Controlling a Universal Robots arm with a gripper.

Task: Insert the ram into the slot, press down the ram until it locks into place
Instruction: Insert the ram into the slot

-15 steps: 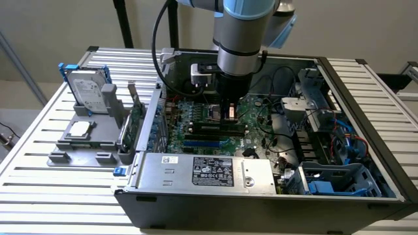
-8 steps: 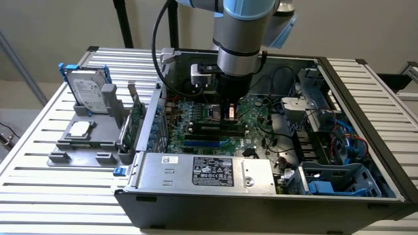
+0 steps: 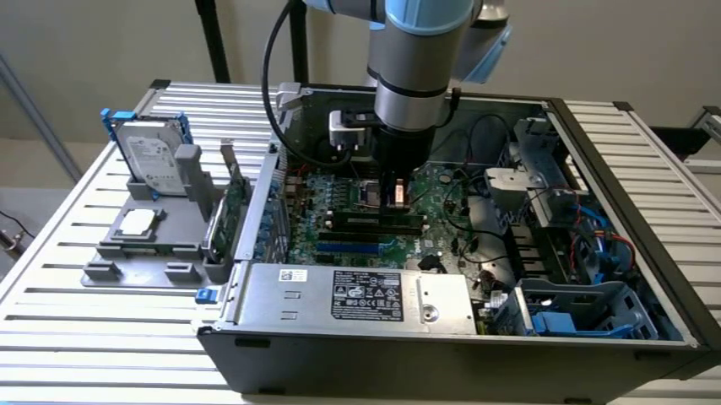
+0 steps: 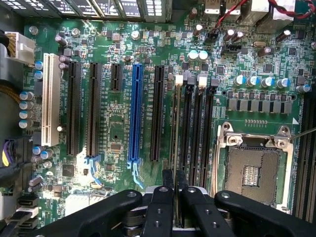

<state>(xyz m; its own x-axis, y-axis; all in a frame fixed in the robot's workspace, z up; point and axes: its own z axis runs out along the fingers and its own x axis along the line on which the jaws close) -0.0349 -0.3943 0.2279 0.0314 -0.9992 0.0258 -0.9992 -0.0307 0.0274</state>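
The arm's gripper (image 3: 393,198) reached down into an open computer case (image 3: 451,359) at the centre of the exterior view. Its jaws were closed on the ram (image 4: 176,148). The wrist view showed the stick edge-on, standing upright along the slot (image 4: 179,118), just beside the matching black sockets and near the blue socket (image 4: 134,113). Whether the stick had seated could not be told.

Done well, the press would likely call for keeping the stick vertical and in line with the slot. Force should be spread evenly so that both end latches can catch.

A white label (image 3: 372,297) on the metal housing at lower centre and another on the hard drive (image 3: 152,156) at upper left carried print too small to read. So did the motherboard (image 4: 113,133).
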